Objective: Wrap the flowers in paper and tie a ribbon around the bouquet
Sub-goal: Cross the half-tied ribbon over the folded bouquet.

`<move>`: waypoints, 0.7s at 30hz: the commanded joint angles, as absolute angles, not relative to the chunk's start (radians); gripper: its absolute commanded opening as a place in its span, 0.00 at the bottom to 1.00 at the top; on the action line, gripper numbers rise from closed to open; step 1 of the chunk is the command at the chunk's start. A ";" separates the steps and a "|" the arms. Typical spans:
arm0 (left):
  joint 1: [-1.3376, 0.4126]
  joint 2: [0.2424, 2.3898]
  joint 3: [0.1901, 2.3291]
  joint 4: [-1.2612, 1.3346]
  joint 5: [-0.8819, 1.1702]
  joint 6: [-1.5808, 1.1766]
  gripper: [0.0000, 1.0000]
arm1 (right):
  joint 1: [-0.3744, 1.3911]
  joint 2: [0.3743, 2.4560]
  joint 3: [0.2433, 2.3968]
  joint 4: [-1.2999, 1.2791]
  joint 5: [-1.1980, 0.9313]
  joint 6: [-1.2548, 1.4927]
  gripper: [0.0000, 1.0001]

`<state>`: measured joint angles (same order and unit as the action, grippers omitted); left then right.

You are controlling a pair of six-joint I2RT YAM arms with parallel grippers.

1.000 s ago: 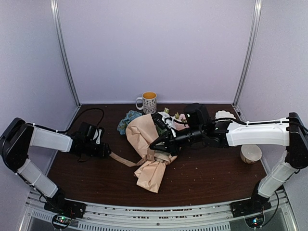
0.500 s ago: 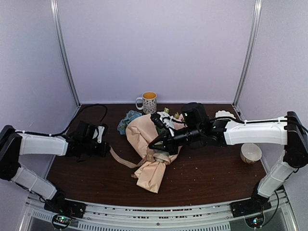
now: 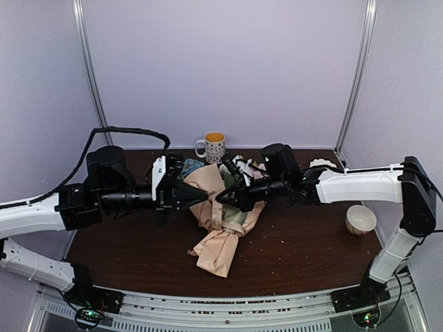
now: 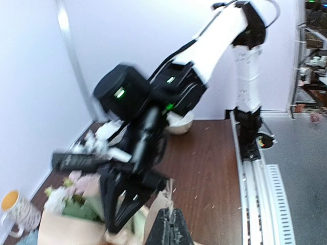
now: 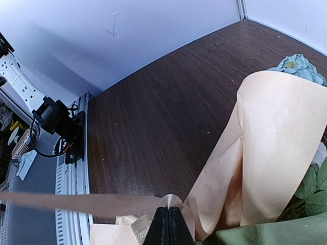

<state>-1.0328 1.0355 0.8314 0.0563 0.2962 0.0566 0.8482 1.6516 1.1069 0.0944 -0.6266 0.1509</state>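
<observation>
The bouquet (image 3: 220, 232) lies mid-table, a cone of peach-tan paper (image 5: 273, 148) over green paper (image 5: 265, 236). Blue, white and pink flowers (image 3: 239, 168) show at its far end, and a blue bloom (image 5: 299, 66) peeks past the paper in the right wrist view. My left gripper (image 3: 206, 196) is raised beside the cone's left, shut on a frayed end of the tan ribbon (image 4: 170, 196). My right gripper (image 3: 220, 198) faces it tip to tip, shut on a loop of the ribbon (image 5: 76, 201), which stretches away to the left in the right wrist view.
A patterned mug (image 3: 214, 146) stands at the back behind the flowers. A cream bowl (image 3: 361, 220) sits at the right and a small white dish (image 3: 323, 164) at the back right. Small crumbs speckle the dark table (image 3: 304, 249).
My left arm has swung up and right from the table's left side to the bouquet, its gripper closing on the ribbon end along the way. The right gripper shifted slightly back.
</observation>
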 commanded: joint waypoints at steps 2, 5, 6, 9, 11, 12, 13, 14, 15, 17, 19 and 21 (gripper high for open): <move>-1.084 1.271 1.094 0.113 0.607 0.162 0.00 | 0.829 1.679 1.157 0.137 -0.589 0.209 0.00; -1.154 1.423 1.271 0.012 0.718 0.252 0.00 | 0.824 1.677 1.173 0.121 -0.566 0.192 0.00; -1.168 1.462 1.305 0.002 0.760 0.261 0.00 | 0.823 1.676 1.179 0.110 -0.558 0.185 0.00; -1.170 1.529 1.347 0.033 0.857 0.253 0.00 | 0.819 1.666 1.195 0.072 -0.548 0.161 0.00; -1.170 1.548 1.375 0.011 0.884 0.282 0.00 | 0.819 1.658 1.202 0.052 -0.548 0.139 0.00; -1.170 1.556 1.387 0.000 0.892 0.293 0.00 | 0.818 1.655 1.207 0.038 -0.546 0.128 0.00; -1.170 1.563 1.392 -0.001 0.891 0.301 0.00 | 0.816 1.655 1.216 0.021 -0.546 0.114 0.00; -1.170 1.570 1.393 0.001 0.881 0.306 0.00 | 0.814 1.656 1.226 0.003 -0.547 0.101 0.00; -1.167 1.580 1.396 -0.003 0.884 0.312 0.00 | 0.812 1.657 1.232 -0.009 -0.548 0.091 0.00; -1.164 1.597 1.404 -0.042 0.830 0.340 0.00 | 0.807 1.657 1.245 -0.025 -0.552 0.080 0.00; -1.167 1.609 1.404 -0.152 0.649 0.418 0.00 | 0.804 1.659 1.258 -0.049 -0.554 0.061 0.00; -1.167 1.625 1.382 -0.192 0.492 0.469 0.00 | 0.804 1.658 1.269 -0.078 -0.559 0.048 0.00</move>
<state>-1.1717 1.5894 1.3785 -0.0765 0.7486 0.3397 0.8116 1.6791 1.2247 -0.0154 -0.5671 0.0971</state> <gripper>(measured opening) 0.006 0.007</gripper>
